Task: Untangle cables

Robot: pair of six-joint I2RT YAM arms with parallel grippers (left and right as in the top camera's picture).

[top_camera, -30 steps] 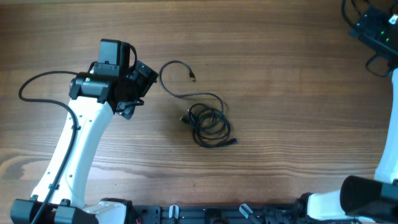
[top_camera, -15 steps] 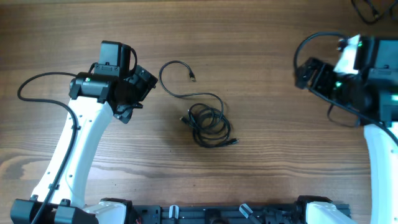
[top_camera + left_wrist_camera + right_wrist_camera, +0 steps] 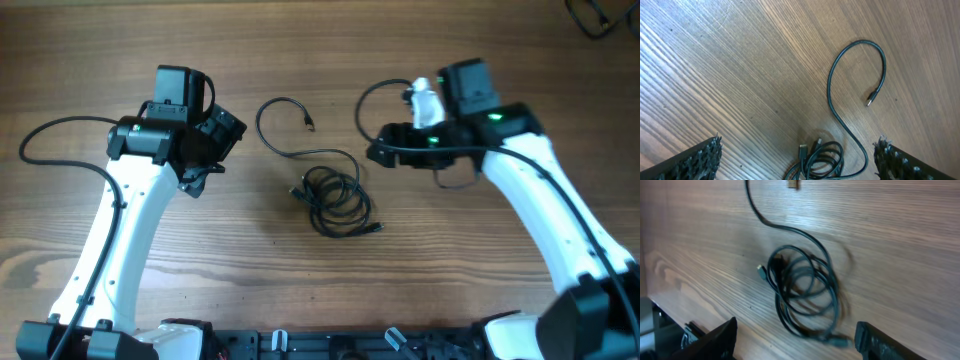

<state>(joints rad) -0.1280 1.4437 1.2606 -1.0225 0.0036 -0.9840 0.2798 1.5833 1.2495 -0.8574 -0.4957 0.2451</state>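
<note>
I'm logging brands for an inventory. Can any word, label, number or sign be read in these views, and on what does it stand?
None can be read. The cables, the left gripper, the right gripper and the wooden table show no print or markings.

- Left arm: long white glossy shell link (image 3: 110,240) with rounded edges
- Black left wrist block (image 3: 165,140), with a boxy black camera housing (image 3: 180,88) on top
- Thin black wire (image 3: 45,135) looped off the left wrist block
- Left gripper (image 3: 797,152): black fingers (image 3: 697,160) with a studded grip texture
- Right arm: white shell link (image 3: 545,205), black wrist block (image 3: 470,90), green lights (image 3: 491,118), small white cylinder part (image 3: 425,100)
- Right gripper (image 3: 795,335): plain black fingers (image 3: 715,340), blurred
- Black base rail (image 3: 350,345)
</note>
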